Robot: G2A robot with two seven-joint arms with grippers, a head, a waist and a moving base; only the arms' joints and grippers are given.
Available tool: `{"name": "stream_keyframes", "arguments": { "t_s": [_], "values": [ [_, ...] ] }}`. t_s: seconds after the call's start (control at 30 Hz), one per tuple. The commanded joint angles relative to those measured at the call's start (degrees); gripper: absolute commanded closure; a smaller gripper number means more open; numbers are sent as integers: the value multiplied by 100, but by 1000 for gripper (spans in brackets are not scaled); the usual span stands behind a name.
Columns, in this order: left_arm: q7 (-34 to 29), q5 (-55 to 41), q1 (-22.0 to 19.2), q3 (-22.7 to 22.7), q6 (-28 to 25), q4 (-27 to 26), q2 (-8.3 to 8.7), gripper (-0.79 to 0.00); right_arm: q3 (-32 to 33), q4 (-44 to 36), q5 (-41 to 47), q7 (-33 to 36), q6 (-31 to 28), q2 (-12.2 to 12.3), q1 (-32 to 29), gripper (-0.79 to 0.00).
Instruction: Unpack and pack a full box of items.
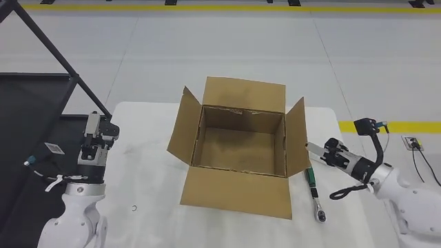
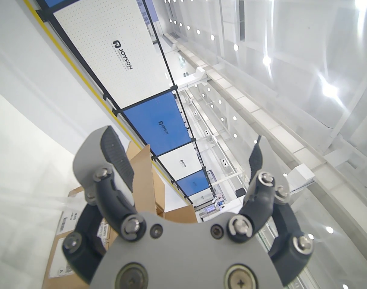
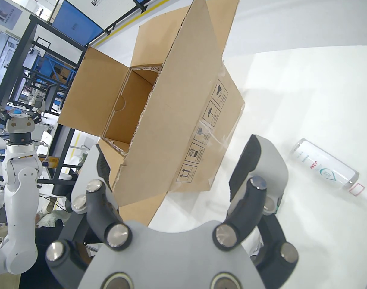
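Packing looks like your next job, since the box (image 1: pixel 238 191) stands open in the middle of the bench (image 1: pixel 148 179) with all four flaps spread and a bare floor. What is left to pack lies on its right side. The wrench (image 1: pixel 314 194) rests flat on the bench just beside the box's right flap. Its long axis runs along that side of the box, with the green handle at the far end and the ratchet head nearer the robot. A bottle (image 3: pixel 323 168) lies on its side on the bench, apart from the box's outer wall. Your right tool (image 3: pixel 177 157) is much the nearer: it hangs close to the handle end of the wrench with its fingers spread apart and nothing between them. It faces the box, so it points roughly across the wrench's length. I judge that a turn downward would let the fingers close across the handle rather than along it. Your left tool (image 2: pixel 183 148) is also spread and empty. It sits at the bench's left edge, well apart from the box, on an upright forearm and tilted up at the ceiling, so it is poorly placed for either item.
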Motion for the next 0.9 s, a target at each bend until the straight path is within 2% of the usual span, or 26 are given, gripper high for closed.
{"name": "stream_keyframes", "arguments": {
  "t_s": [0.0,0.07,0.27,0.33,0.4,0.7,0.77,0.87],
  "values": [
    [-63,42,8,16,0,-27,5,-785,25,104,224,-124,-52,2,-29,-785],
    [-49,56,7,28,8,-38,5,-785,24,270,592,-311,34,-9,20,-785],
    [-7,25,34,-31,-2,-56,9,-785,216,748,1386,-1544,603,-68,22,-785],
    [17,19,62,-50,-8,-67,9,-785,198,980,1842,-1514,634,-80,83,-785],
    [21,1,89,-48,-8,-77,9,-785,92,1399,2212,-1147,837,-73,300,-785],
    [58,79,180,32,26,-131,4,-785,75,1408,2218,-1148,853,-75,287,-785],
    [58,79,180,32,26,-131,4,-785,-82,1531,2363,-1077,1045,-86,355,-785],
    [55,77,186,35,27,-134,3,-785,-397,2151,2934,-1282,1467,-150,815,-785]
  ]
}}
